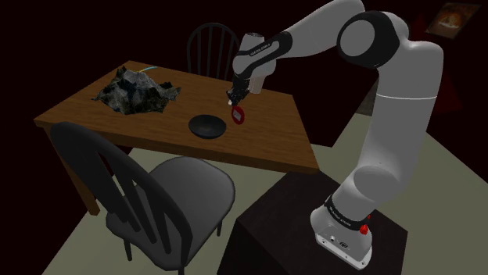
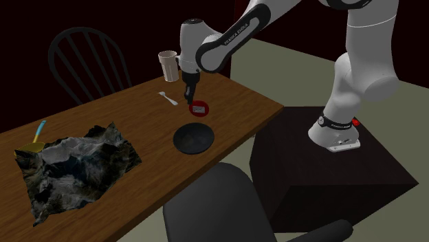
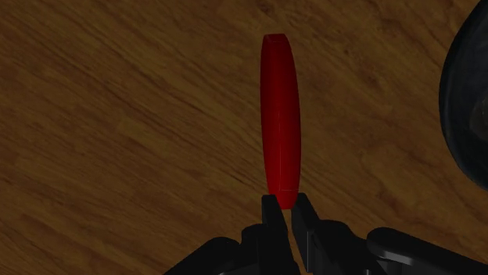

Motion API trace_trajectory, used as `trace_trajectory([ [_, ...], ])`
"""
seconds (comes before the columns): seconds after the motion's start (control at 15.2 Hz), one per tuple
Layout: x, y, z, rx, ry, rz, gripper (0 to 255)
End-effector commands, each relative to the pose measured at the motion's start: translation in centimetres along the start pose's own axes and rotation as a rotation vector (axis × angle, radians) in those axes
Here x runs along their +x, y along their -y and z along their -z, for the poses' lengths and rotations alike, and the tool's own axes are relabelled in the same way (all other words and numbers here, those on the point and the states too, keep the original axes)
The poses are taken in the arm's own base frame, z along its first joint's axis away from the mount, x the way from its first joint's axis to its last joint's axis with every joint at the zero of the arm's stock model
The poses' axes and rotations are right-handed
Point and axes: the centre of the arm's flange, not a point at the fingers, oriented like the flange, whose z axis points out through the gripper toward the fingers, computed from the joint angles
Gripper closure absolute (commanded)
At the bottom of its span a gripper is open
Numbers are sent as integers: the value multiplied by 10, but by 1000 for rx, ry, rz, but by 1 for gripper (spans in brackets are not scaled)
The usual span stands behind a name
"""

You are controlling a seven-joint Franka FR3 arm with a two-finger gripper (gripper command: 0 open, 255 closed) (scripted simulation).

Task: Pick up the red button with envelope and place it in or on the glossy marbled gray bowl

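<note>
One grip: the all-black gripper (image 3: 285,205) has both fingers clamped on the near rim of the red button (image 3: 281,117). Only that edge is pinched.
Button location: it hangs from the fingertips and extends straight out beyond them, over the wooden table (image 1: 274,144). Whether it clears the tabletop cannot be told.
Button attitude: in the wrist view it is edge-on, its long profile in line with the fingers. The second exterior view shows a white envelope mark on one flat face (image 2: 199,108).
Bowl location: the dark glossy bowl (image 3: 469,109) sits on the table near the fingers, apart from the button.
Governing relation: the bowl lies sideways of the fingers, along their closing line, on the side that one flat face of the button looks toward.
Step judged: carry phase. A short sideways shift should bring the button over the bowl (image 1: 193,125) before release.
Risk judged: the shallow rim pinch may let the disc pivot.
</note>
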Motion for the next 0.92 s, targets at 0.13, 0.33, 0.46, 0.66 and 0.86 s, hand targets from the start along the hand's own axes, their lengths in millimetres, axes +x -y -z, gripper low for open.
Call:
trace_trajectory([
  [0.13,0,0,0,0,0,0,255],
  [0.33,1,0,10,0,0,0,255],
  [0.46,3,0,21,0,0,0,255],
  [0.66,5,-1,36,0,0,0,255],
  [0.86,6,-1,52,0,0,0,255],
])
